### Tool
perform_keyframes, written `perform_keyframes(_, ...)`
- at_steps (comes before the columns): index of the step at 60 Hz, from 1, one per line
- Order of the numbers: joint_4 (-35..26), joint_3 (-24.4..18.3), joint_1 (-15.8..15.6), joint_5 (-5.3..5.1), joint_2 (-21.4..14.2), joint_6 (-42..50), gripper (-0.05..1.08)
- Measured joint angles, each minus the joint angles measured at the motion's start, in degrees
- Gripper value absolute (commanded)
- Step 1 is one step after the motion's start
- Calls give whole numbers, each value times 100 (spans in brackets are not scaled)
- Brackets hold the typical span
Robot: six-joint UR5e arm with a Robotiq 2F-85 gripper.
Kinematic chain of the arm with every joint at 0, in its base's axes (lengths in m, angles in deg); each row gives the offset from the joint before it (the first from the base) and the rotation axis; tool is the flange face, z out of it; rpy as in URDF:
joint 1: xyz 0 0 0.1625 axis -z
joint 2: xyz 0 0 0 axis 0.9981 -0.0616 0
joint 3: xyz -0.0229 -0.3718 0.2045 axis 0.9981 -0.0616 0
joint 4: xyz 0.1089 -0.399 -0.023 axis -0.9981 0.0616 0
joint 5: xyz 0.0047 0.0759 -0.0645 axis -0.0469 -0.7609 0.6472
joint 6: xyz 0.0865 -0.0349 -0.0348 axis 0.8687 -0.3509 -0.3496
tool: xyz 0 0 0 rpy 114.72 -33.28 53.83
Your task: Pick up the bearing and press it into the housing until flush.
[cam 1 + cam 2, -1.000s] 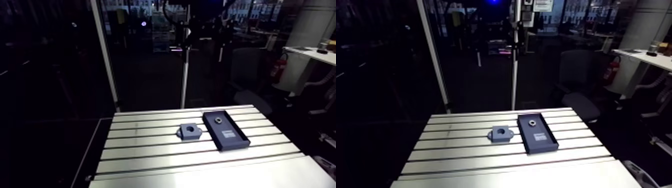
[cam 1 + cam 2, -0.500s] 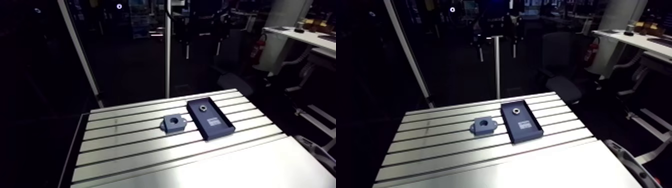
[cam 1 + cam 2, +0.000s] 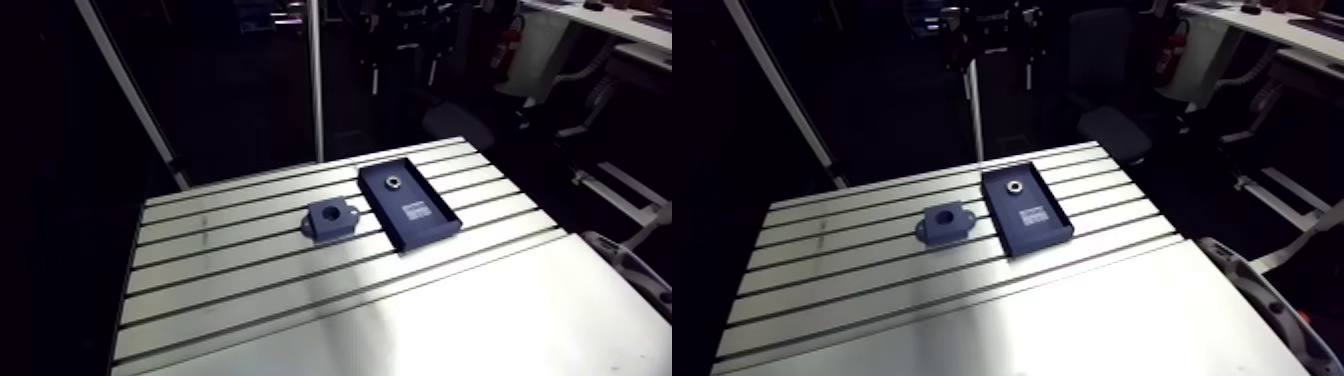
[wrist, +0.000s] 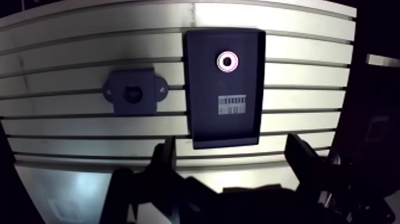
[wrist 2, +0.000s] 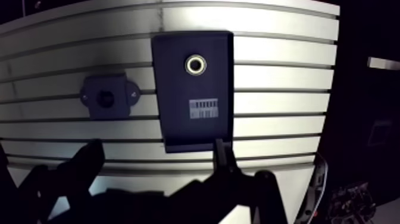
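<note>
The bearing (image 4: 227, 61), a small metal ring, lies at the far end of a dark rectangular tray (image 4: 205, 83) on the slotted table (image 3: 250, 290). The dark housing (image 4: 146, 98), a block with a centre bore and two ears, sits on the table beside the tray, apart from it. My gripper (image 4: 232, 156) hangs high above the table, over the tray's near end. It is open and wide, with nothing between its fingers (image 4: 163, 158). In the arm view the bearing (image 3: 391, 182), tray (image 3: 432, 222) and housing (image 3: 325, 228) show, and the gripper does too.
A white label (image 4: 233, 105) is stuck in the middle of the tray. The table's smooth near strip (image 3: 450, 320) has no slots. A slanted post (image 3: 130, 100) and an upright pole (image 3: 315, 80) stand behind the far edge.
The arm view has tilted down and shifted, so the camera moved. Bearing, tray and housing keep their places on the table.
</note>
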Motion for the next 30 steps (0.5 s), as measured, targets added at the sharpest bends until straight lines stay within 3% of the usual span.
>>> perform_keyframes(18, 659, -124, -29, 10, 587, -61, 1)
perform_keyframes(30, 815, -166, -108, 14, 776, -72, 1)
